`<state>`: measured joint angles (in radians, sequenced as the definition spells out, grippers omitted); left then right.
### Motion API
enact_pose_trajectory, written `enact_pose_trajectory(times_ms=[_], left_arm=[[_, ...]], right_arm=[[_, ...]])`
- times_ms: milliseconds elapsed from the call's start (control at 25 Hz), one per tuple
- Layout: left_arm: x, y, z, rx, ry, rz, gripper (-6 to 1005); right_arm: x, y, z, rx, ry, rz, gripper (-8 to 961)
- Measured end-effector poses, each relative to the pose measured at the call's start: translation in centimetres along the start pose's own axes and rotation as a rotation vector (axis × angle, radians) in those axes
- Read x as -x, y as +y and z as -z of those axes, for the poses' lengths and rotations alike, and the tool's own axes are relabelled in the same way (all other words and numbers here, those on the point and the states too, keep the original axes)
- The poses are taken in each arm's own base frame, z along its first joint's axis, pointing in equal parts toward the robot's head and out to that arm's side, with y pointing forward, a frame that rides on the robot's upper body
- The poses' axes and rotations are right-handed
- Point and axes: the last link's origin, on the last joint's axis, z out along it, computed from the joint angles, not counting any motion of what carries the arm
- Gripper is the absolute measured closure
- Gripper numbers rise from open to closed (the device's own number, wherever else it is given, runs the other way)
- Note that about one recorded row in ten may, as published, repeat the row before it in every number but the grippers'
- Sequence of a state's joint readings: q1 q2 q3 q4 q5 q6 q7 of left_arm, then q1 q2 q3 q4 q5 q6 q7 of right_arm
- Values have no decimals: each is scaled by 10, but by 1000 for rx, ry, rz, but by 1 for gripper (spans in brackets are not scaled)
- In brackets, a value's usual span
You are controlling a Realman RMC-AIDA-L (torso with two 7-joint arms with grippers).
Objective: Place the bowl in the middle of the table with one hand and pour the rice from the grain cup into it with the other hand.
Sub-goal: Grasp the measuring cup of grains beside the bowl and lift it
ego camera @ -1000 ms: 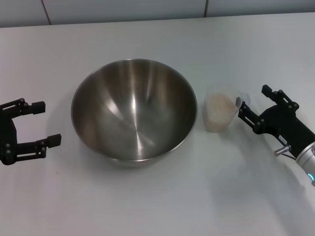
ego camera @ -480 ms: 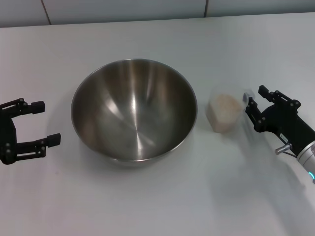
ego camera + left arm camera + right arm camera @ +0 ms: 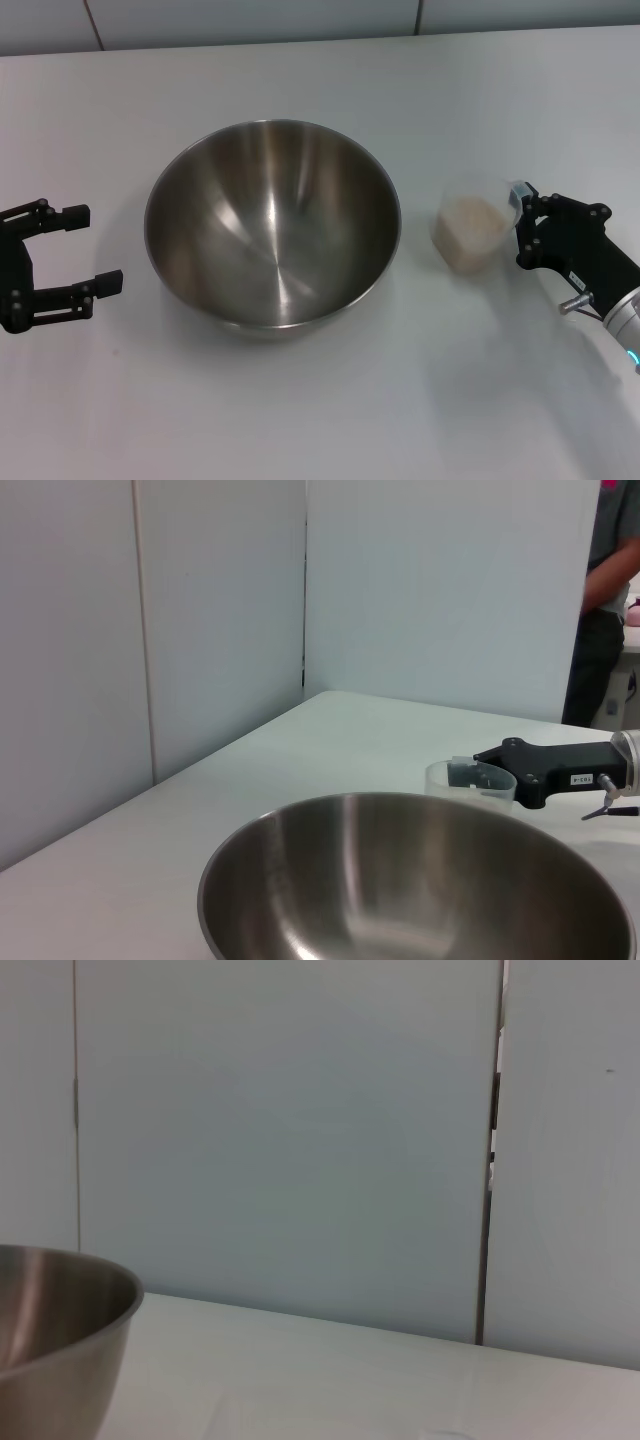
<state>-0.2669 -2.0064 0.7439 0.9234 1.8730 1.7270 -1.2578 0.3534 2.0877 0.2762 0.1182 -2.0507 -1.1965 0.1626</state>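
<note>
The steel bowl (image 3: 272,225) stands on the white table (image 3: 330,420), near its middle. The clear grain cup (image 3: 470,228) with rice (image 3: 472,218) in it is upright just right of the bowl. My right gripper (image 3: 521,207) is shut on the cup's rim tab on the side away from the bowl. My left gripper (image 3: 98,247) is open and empty, left of the bowl and apart from it. The left wrist view shows the bowl (image 3: 420,880), the cup (image 3: 470,783) behind it and the right gripper (image 3: 545,770). The right wrist view shows only the bowl's edge (image 3: 50,1340).
Grey wall panels (image 3: 250,20) run along the table's far edge. A person (image 3: 605,600) stands beyond the table in the left wrist view.
My right gripper has closed on the cup's tab and drawn the cup a little to the right, away from the bowl. The left gripper and the bowl have not moved.
</note>
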Motion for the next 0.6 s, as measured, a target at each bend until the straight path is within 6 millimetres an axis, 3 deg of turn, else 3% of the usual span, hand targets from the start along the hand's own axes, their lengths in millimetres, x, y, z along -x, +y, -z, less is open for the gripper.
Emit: enact_pose_trajectory(times_ms=[600], left_arm=[[2, 1, -1, 3, 2, 9, 153]], right_arm=[[6, 0, -7, 3, -23, 3, 947]])
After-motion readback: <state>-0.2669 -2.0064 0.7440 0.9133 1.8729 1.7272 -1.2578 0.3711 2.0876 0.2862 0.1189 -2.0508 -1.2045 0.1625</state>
